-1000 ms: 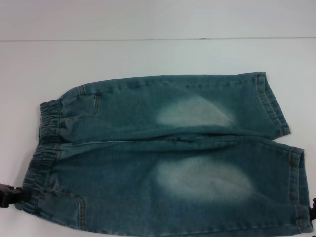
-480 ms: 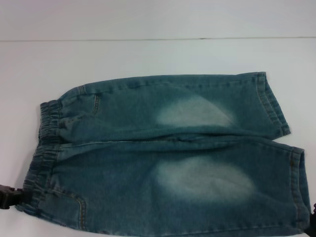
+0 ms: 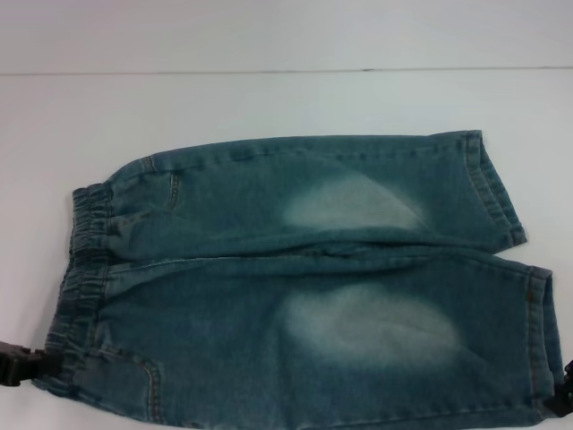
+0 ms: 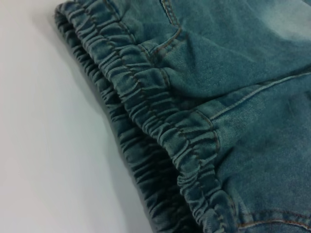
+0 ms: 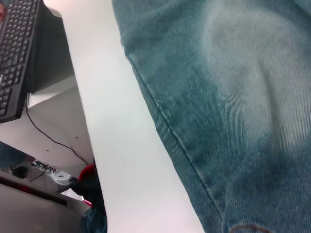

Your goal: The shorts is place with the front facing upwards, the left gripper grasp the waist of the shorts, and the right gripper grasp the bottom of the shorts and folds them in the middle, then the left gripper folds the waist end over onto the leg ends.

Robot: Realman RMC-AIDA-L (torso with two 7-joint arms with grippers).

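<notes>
The shorts [image 3: 304,278] lie flat on the white table [image 3: 269,98]. The left gripper [image 3: 20,367] sits right against the near corner of the waist [image 3: 79,278]; the right gripper [image 3: 562,394] is at the near leg's hem [image 3: 537,331]. Whether either claw is clamped, I cannot tell.

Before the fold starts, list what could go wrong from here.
1. The left gripper sits at the near corner of the waist, at the shorts' edge. A shallow bite on the bunched elastic could slip.
2. The right gripper shows only at the near leg's hem, one of the leg ends. It may lift one layer, dragging the fold crooked.
3. The near leg lies close to the table edge, so a pull might slide fabric off.
</notes>
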